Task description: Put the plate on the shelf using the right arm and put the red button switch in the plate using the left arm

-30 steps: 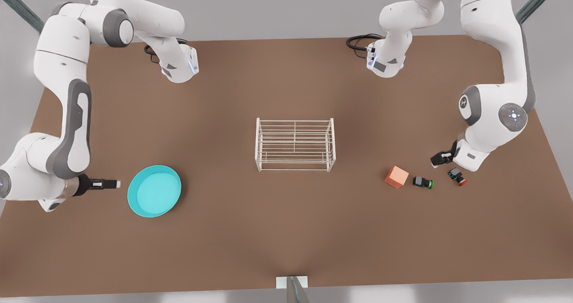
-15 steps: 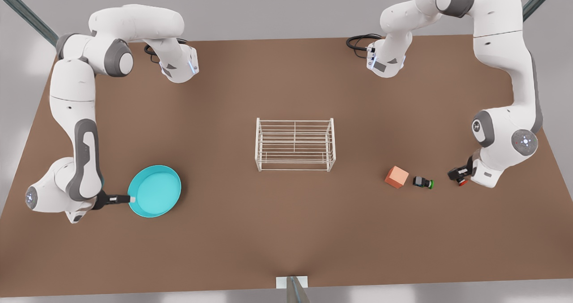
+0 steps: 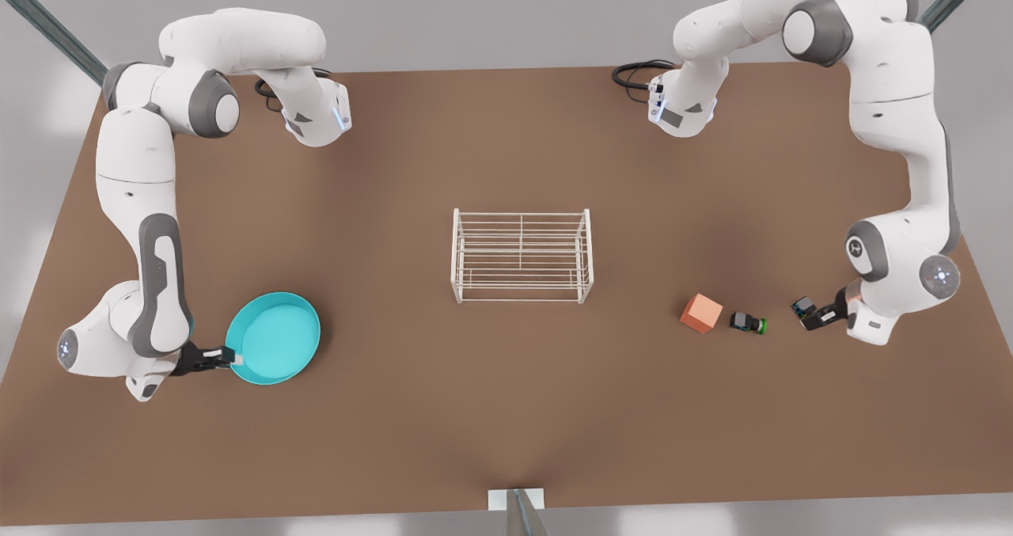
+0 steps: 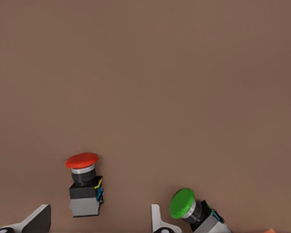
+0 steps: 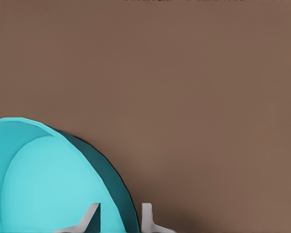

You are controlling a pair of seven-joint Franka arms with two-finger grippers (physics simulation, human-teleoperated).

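The turquoise plate (image 3: pixel 273 338) lies flat on the table at the front view's left. My right gripper (image 3: pixel 231 354) is open at its near-left rim. In the right wrist view, the right gripper (image 5: pixel 120 213) has one finger inside the plate (image 5: pixel 48 189) and one outside, a narrow gap apart. The red button switch (image 3: pixel 802 306) lies on the table at the front view's right, its red cap hidden by my left gripper (image 3: pixel 809 316). The left gripper (image 4: pixel 99 213) is wide open, with the red button switch (image 4: pixel 85 187) between its fingers. The white wire shelf (image 3: pixel 522 256) stands mid-table.
A green-capped switch (image 3: pixel 748 322) lies just left of the red one, with an orange cube (image 3: pixel 701 313) beyond it. The green-capped switch (image 4: pixel 189 206) sits close outside one left finger. A small post (image 3: pixel 518 508) stands at the table's front edge.
The right gripper has moved across to the plate's rim and now straddles it. The left gripper has swung down and outward, coming low around the red switch. The plate and switches have not moved.
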